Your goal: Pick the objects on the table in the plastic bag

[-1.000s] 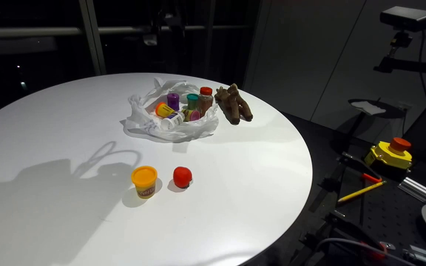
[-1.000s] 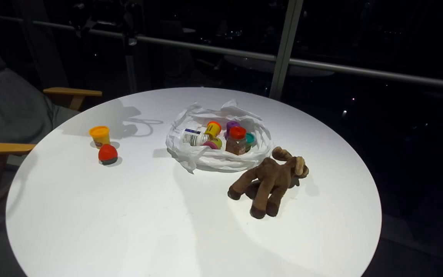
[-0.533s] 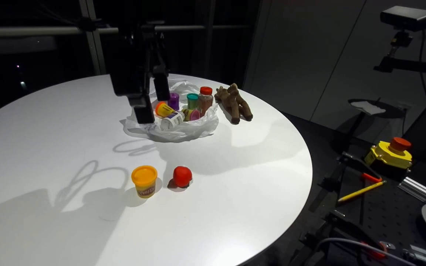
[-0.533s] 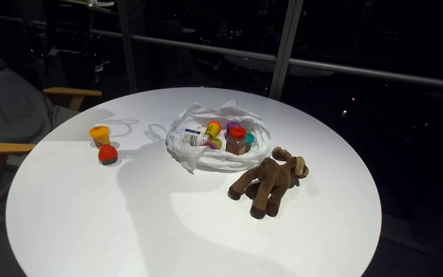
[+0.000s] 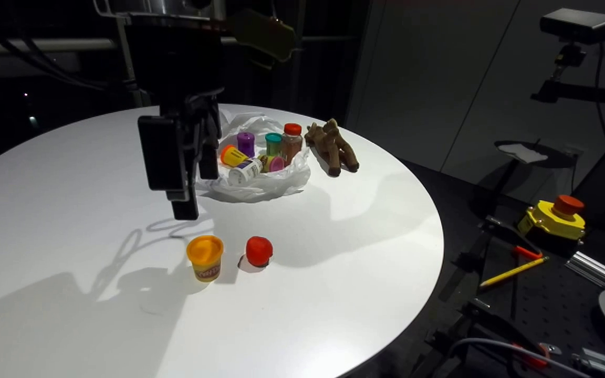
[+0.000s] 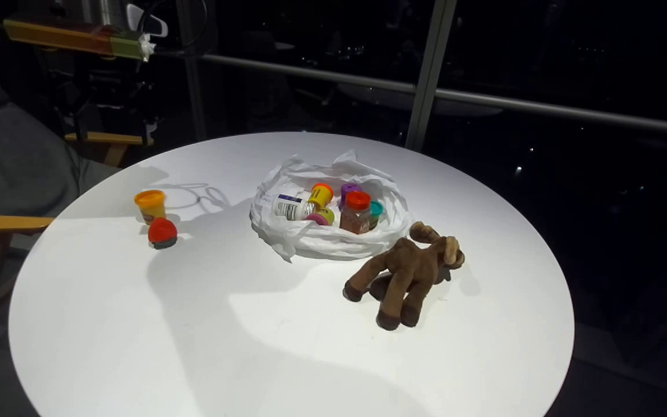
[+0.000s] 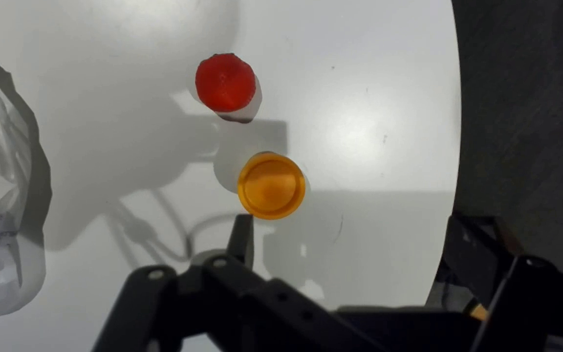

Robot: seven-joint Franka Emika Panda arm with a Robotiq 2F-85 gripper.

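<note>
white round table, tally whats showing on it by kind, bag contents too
Plastic bag: 1
Yellow tubs: 3 (1 loose, 2 bagged)
White bottle: 1
Red-lidded jar: 1
Teal-lidded container: 1
Purple container: 1
Red-topped object: 1
Brown plush toy: 1
Total: 10

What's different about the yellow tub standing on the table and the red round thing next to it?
Shape: the yellow tub has a flat top, while the red thing is rounded on top.
Colour: the yellow tub wears an orange lid; the red thing has a dark bottom.
Height: the yellow tub is taller than the red thing.
Both sit on the white table, outside the plastic bag.
</note>
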